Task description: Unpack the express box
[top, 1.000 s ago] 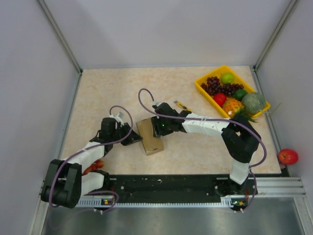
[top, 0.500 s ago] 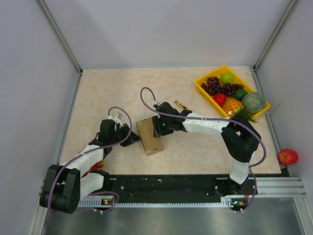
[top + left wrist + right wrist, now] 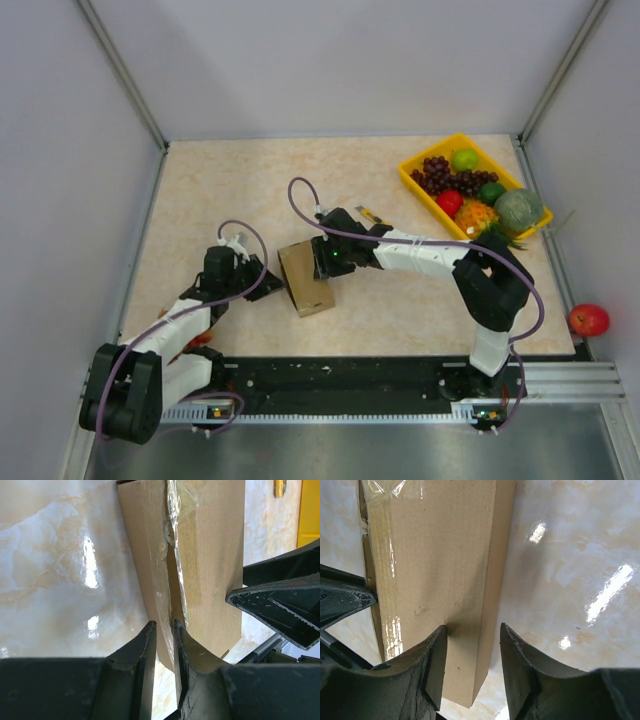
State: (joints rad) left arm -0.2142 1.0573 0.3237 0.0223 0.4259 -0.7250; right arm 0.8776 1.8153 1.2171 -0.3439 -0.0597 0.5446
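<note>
The express box is a small brown carton with clear tape, lying in the middle of the table. My left gripper is at its left long edge. In the left wrist view the gripper is nearly shut, with the box's thin side flap between the fingers. My right gripper is over the box's right side. In the right wrist view it is open and straddles the box's long edge. One finger presses on the top face and the other hangs beside the wall.
A yellow fruit tray with grapes, limes and other fruit stands at the back right. A red apple lies beyond the table's right edge. A small yellow object lies behind the right gripper. A red item sits under the left arm.
The left arm has drawn slightly back toward its base while its gripper stays at the box's left edge. The right arm and the box have barely moved.
</note>
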